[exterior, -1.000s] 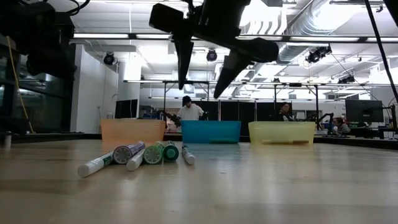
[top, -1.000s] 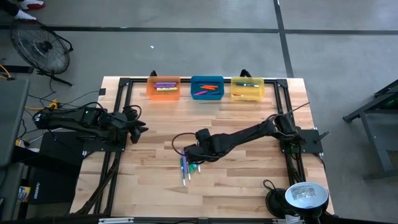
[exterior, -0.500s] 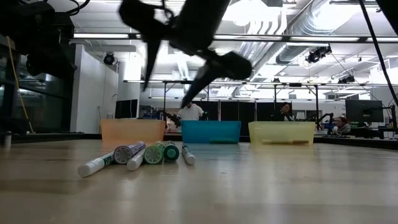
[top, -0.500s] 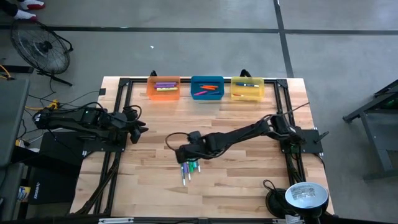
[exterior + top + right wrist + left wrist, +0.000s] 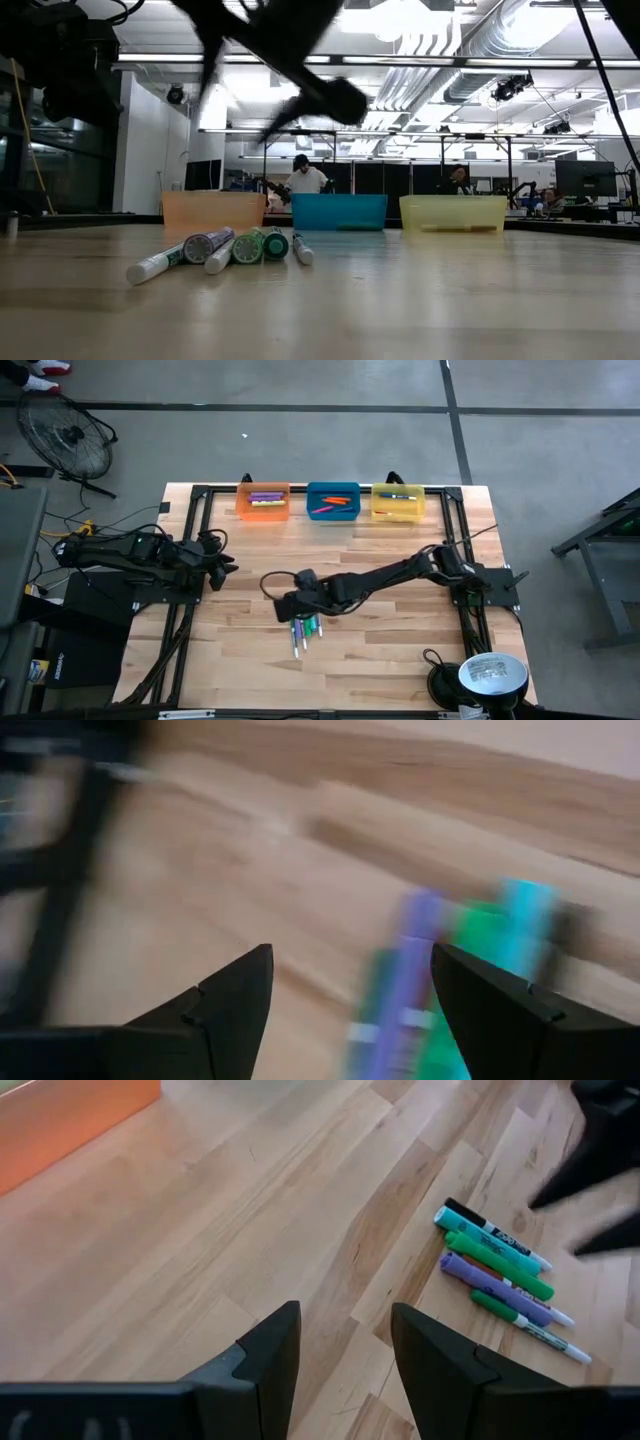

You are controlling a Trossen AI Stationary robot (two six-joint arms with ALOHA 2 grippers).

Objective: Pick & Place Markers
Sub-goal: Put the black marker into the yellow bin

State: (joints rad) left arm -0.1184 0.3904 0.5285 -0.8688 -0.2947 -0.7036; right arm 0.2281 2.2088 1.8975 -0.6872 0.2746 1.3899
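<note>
— What lies nearest the front edge of the table (image 5: pixel 400 670)?

— A small cluster of loose markers (image 5: pixel 303 630), lying side by side and touching, a little left of the middle. In the low view they show as a row of capped ends (image 5: pixel 235 248); the left wrist view picks out a teal one, a green one, a purple one and a thin green-and-white one (image 5: pixel 500 1270).

— And the working arm?

— The right gripper (image 5: pixel 285 606) reaches in from the right edge and hangs just above the cluster's far end, touching nothing. Its own camera shows the two fingers (image 5: pixel 235 1005) spread wide with nothing between them — the markers sit beyond, blurred (image 5: pixel 440 970).

— The other arm?

— The left gripper (image 5: pixel 222 568) waits near the left edge, well apart from the cluster. Its fingers (image 5: pixel 270 1360) stand parted by a narrow gap and hold nothing.

— What is farther back?

— Along the far edge three bins stand in a row: an orange bin (image 5: pixel 264 501) at the left, a blue bin (image 5: pixel 333 501) in the middle, a yellow bin (image 5: pixel 398 501) at the right. Each has markers in it already — purple and yellow in the orange one, orange in the blue one.

— Beyond the table?

— A person (image 5: pixel 304 176) shows in the room behind.
</note>
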